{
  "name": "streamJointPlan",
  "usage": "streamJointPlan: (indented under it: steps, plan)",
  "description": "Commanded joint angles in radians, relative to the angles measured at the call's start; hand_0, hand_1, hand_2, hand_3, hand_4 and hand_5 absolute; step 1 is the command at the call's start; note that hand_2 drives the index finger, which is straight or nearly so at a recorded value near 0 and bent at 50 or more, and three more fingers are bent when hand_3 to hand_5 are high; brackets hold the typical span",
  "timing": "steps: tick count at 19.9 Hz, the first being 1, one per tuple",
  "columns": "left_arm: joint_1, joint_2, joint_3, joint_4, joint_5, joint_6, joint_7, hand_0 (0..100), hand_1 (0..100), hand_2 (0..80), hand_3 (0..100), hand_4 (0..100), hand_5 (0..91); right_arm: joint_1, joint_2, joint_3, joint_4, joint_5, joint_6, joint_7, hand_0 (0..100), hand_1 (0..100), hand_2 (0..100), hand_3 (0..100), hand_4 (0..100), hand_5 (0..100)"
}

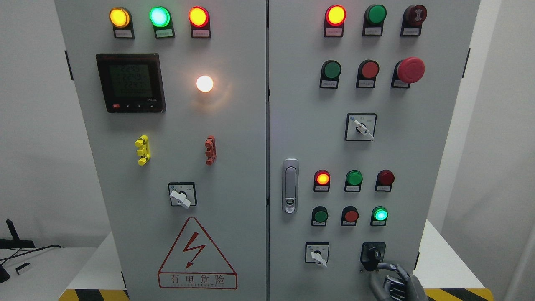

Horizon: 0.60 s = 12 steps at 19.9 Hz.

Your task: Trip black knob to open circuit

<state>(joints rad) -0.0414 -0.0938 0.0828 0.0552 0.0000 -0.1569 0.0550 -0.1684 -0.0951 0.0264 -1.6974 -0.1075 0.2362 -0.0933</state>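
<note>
The black knob (373, 254) sits on a black plate at the lower right of the grey cabinet's right door (301, 125). My right hand (395, 281) comes up from the bottom edge just below and right of the knob. Its dark fingers (386, 266) are partly curled, and the uppermost fingertip reaches the plate's lower edge. It holds nothing that I can see. The left arm is out of view.
A white selector switch (317, 255) sits left of the black knob. Lit and unlit buttons (380, 214) fill the panel above. A door handle (290, 186) stands at the door's left edge. The cabinet stands on a white table with a hazard-striped front edge (92, 294).
</note>
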Motion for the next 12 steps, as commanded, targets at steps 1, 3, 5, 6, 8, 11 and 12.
streamJointPlan:
  steps: [1,3,5,6,8,11,12]
  plan:
    - [0.000,0.000,0.000,0.000,-0.031,0.000,0.000,12,39,0.0,0,0,0.0,0.001,-0.006,-0.029,0.008,0.002,0.002,0.003,53,81,42,100,100,91]
    - [0.000,0.000,0.000,0.000,-0.031,0.000,0.000,12,39,0.0,0,0,0.0,0.004,-0.006,-0.034,0.008,0.000,0.002,0.003,53,81,42,100,100,91]
    - [0.000,0.000,0.000,0.000,-0.031,0.000,0.000,12,39,0.0,0,0,0.0,0.007,-0.006,-0.034,0.008,0.002,0.002,0.003,53,81,42,100,100,91]
    - [0.000,0.000,0.000,0.000,-0.031,0.000,0.000,12,39,0.0,0,0,0.0,0.009,-0.008,-0.034,0.008,0.000,0.002,0.003,53,81,42,100,100,91]
    - [0.000,0.000,0.000,0.000,-0.031,0.000,0.000,12,39,0.0,0,0,0.0,0.029,-0.008,-0.046,0.002,-0.001,-0.001,0.004,53,81,42,100,100,91]
    - [0.000,0.000,0.000,0.000,-0.031,0.000,0.000,12,39,0.0,0,0,0.0,0.061,-0.006,-0.085,-0.042,-0.008,-0.008,0.030,66,85,44,100,100,91]
    - [0.000,0.000,0.000,0.000,-0.031,0.000,0.000,12,39,0.0,0,0,0.0,0.075,-0.005,-0.098,-0.060,-0.009,-0.008,0.040,66,83,45,100,100,92]
